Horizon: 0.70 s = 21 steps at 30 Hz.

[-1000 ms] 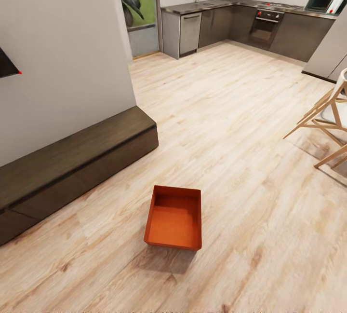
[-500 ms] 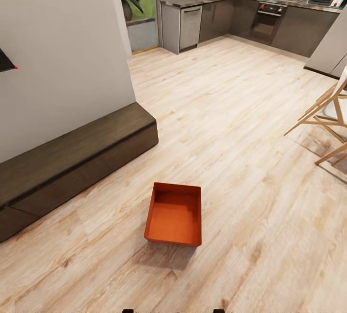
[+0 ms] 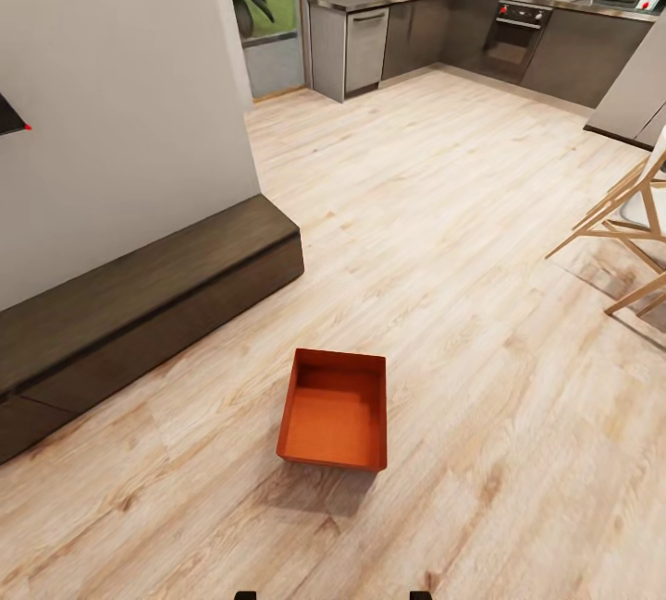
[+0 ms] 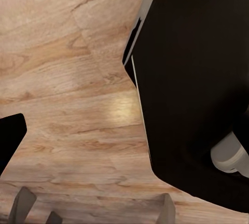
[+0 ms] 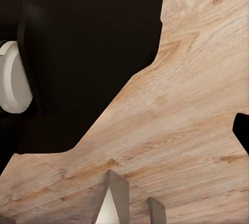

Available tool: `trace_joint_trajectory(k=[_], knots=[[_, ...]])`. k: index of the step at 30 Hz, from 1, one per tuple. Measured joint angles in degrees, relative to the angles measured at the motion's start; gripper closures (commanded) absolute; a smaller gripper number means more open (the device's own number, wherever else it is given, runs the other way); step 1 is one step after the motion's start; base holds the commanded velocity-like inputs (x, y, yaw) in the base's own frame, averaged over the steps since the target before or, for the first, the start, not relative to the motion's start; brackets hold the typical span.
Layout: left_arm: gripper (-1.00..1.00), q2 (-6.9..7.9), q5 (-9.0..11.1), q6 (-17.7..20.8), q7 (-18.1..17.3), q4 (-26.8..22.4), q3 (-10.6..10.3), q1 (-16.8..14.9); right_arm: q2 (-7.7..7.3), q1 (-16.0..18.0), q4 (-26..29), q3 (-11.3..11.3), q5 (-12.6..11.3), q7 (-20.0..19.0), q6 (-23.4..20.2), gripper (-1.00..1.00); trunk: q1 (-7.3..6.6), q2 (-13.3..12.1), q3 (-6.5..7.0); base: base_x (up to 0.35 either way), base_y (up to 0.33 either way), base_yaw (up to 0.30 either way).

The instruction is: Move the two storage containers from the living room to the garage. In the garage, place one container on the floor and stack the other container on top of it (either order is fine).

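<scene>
One orange-red storage container (image 3: 335, 415) sits lidless and empty on the light wood-plank floor (image 3: 444, 239), low in the middle of the head view. The left wrist view has my left gripper (image 4: 93, 211) over bare planks, fingers wide apart and holding nothing. My right gripper (image 5: 134, 206) also hangs over bare planks, its fingers (image 5: 113, 198) wide apart with nothing between them. Neither gripper is near the container.
A long dark low cabinet (image 3: 139, 304) runs along the beige wall (image 3: 120, 101) on the left. A wooden chair (image 3: 629, 230) stands at the right. A dark-cabinet kitchen (image 3: 481, 36) lies far ahead. My black base (image 4: 197, 79) (image 5: 78, 53) looms in both wrist views.
The head camera has dipped slightly, so the whole picture shifted up and two dark robot parts now show at the bottom edge. The container has not moved on the floor.
</scene>
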State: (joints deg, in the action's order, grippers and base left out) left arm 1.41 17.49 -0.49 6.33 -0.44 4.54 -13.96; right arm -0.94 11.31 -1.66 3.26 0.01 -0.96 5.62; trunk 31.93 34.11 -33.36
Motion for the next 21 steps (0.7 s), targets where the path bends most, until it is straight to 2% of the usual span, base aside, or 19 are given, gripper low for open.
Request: trace_joint_trajectory(k=[7,13,21], knots=[[-1.0,0.03,-0.67,-0.14,0.01,-0.03,-0.07,-0.01,-0.01,0.0,0.01,-0.05,-0.06,0.0,-0.02,-1.0,0.0,0.0,0.0,0.0,0.0,0.0],[-1.0,0.14,-0.06,0.0,0.04,0.1,0.0,0.0,-0.01,0.0,0.0,-0.05,-0.05,0.0,0.0,-1.0,0.0,0.0,0.0,0.0,0.0,0.0],[-1.0,0.01,-0.2,0.08,0.02,0.02,0.03,0.0,-0.01,0.01,0.02,-0.05,-0.08,0.0,0.01,-1.0,0.0,0.0,0.0,0.0,0.0,0.0]])
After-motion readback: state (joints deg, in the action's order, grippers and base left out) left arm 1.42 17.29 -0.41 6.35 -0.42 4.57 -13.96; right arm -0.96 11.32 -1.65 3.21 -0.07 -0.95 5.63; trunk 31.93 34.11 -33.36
